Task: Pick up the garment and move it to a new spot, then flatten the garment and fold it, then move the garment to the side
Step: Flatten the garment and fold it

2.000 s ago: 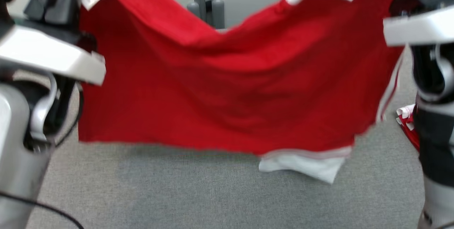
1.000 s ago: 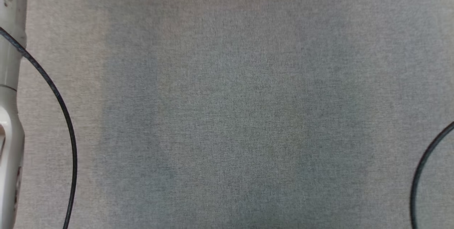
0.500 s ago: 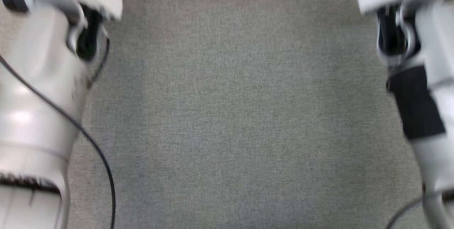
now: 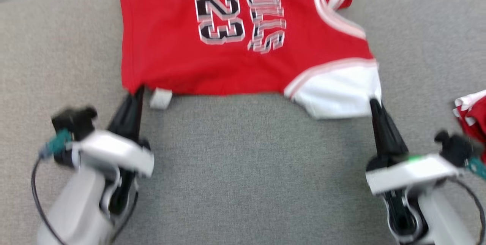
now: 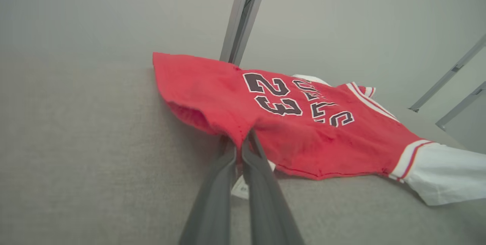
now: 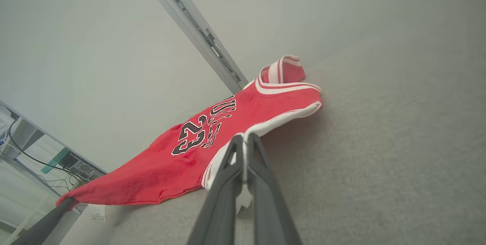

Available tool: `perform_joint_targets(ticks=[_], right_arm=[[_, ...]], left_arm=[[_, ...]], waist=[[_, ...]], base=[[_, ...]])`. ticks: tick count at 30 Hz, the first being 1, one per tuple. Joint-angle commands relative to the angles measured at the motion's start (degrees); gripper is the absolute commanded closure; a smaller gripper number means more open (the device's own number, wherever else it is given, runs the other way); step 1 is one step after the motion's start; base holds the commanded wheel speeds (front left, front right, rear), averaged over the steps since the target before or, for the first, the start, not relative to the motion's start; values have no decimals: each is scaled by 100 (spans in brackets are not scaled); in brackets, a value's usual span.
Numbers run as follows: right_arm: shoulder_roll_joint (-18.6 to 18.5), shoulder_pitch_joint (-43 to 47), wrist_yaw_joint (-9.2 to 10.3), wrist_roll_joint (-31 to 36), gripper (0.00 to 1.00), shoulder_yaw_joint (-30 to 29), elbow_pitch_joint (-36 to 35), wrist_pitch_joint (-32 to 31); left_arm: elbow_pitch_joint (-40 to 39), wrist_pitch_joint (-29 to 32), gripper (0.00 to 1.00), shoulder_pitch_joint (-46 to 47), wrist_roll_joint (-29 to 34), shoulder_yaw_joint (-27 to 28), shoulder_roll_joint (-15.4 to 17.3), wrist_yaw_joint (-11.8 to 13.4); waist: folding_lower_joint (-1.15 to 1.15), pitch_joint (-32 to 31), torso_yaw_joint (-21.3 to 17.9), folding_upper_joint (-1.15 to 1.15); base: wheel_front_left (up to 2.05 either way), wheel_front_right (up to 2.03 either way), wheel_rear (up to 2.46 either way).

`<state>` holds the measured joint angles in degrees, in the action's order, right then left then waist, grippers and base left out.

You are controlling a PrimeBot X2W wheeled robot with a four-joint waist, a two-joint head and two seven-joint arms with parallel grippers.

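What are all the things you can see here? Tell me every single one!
jersey: one, red with white trim and a black 23, spread on the far part of the surface.
tag: one, white, at the jersey's near left hem.
second garment: one, red and white, at the right edge, partly cut off.
surface: one, grey fabric, under everything.
metal post: one, grey, behind the jersey.
left gripper: one, dark fingers, shut on the jersey's near left corner.
right gripper: one, dark fingers, shut on the jersey's white sleeve.
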<state>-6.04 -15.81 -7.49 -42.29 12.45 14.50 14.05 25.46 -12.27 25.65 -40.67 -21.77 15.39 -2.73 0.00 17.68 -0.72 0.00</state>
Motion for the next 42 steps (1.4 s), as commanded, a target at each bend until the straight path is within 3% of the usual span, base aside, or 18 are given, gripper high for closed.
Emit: perform_joint_targets(ticks=[1, 10, 11, 18, 24, 31, 42], right_arm=[[-24, 239, 0, 63, 100, -81, -138, -104], [245, 2059, 0, 516, 100, -734, -1637, -1218], [245, 2059, 0, 516, 100, -734, -1637, -1218], [304, 3239, 1, 374, 100, -1022, -2603, -1822], [296, 3863, 1, 311, 100, -1074, -3039, -2077], [300, 4033, 1, 422, 100, -1257, -3389, -2210], [302, 2694, 0, 1138, 100, -1365, -3177, -2235]], left_arm=[[-255, 93, 100, -267, -38, 20, 110, 131], [-2622, 1306, 100, -2271, -257, 93, 911, 1100], [-2622, 1306, 100, -2271, -257, 93, 911, 1100], [-3850, 1827, 100, -3408, -394, 303, 1387, 1726], [-4389, 2105, 100, -4012, -503, 441, 1632, 2062], [-4769, 2171, 100, -4264, -551, 632, 1759, 2291], [-4623, 2276, 100, -3384, -526, 443, 1622, 2025]], waist=[[0, -233, -60, 0], [0, -567, -128, 0], [0, -567, -128, 0], [0, -621, -189, 0], [0, -704, -317, 0], [0, -710, -329, 0], [0, -745, -221, 0]], base=[[0, 0, 0], [0, 0, 0], [0, 0, 0], [0, 0, 0], [0, 0, 0], [0, 0, 0], [0, 0, 0]])
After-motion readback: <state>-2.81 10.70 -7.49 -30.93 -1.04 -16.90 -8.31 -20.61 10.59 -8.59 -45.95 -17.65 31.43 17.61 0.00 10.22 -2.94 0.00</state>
